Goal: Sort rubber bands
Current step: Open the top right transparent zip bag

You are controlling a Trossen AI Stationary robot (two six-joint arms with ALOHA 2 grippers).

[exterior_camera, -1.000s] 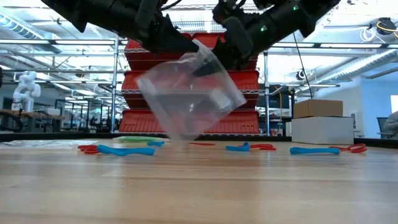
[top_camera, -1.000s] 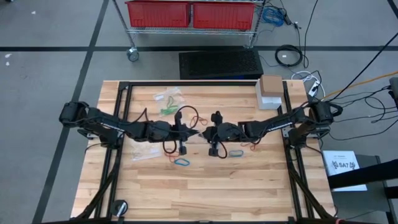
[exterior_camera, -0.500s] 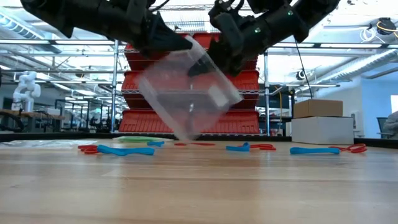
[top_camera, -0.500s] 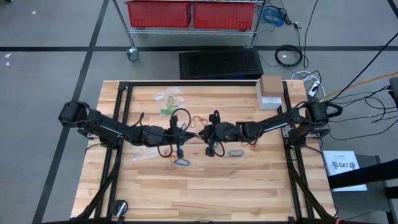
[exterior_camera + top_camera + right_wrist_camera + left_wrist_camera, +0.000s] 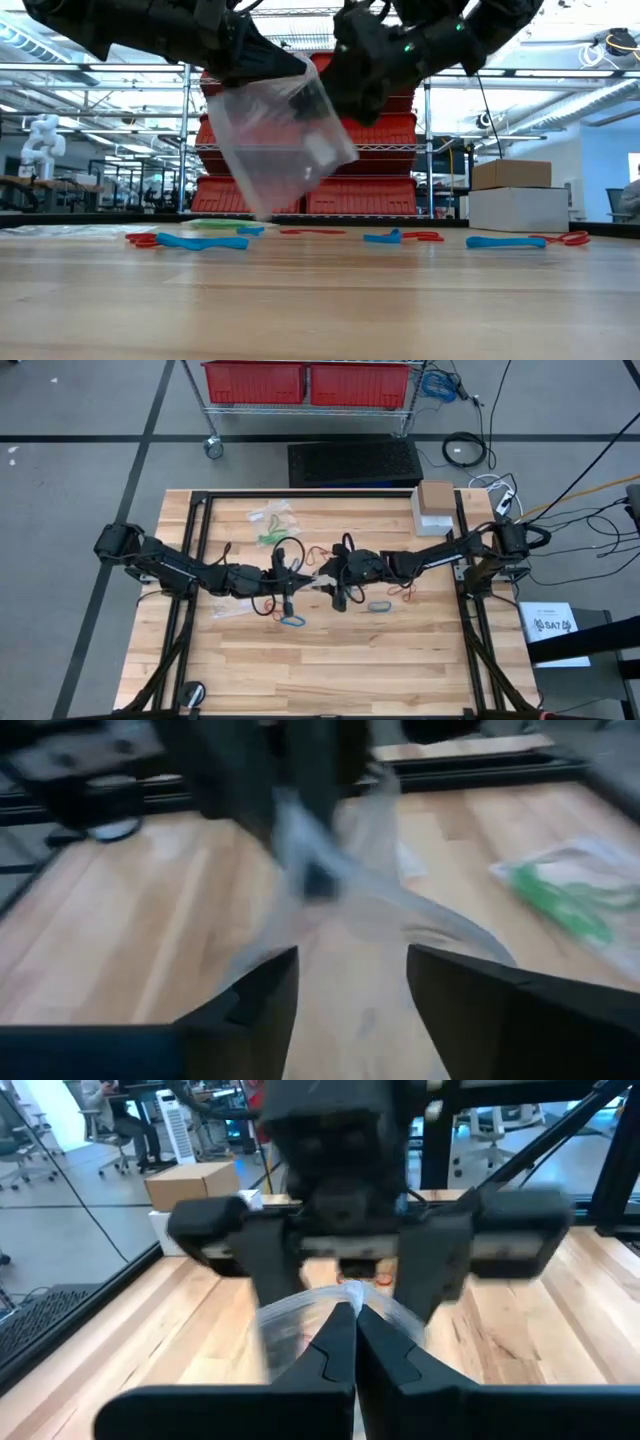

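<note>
Above the tabletop (image 5: pixel 330 660), high view: left gripper (image 5: pixel 303 573) and right gripper (image 5: pixel 322 575) meet near the middle, a clear plastic bag (image 5: pixel 322 577) between them.
Rubber bands, high view: a blue one (image 5: pixel 291 621) and a grey-blue one (image 5: pixel 379 606) lie just in front of the grippers; red ones (image 5: pixel 408 592) lie under the right arm.
Far side, high view: a bag with green bands (image 5: pixel 270 525) lies flat.
Low view: the bag (image 5: pixel 275 140) hangs in the air, tilted; blue rubber bands (image 5: pixel 201 241) and red ones (image 5: pixel 567 238) lie on the wood.
Left wrist view: left fingers (image 5: pixel 340 1342) clenched on the bag's edge (image 5: pixel 300 1310).
Right wrist view: right fingers (image 5: pixel 262 998) spread apart, released, the bag (image 5: pixel 380 905) just ahead.
</note>
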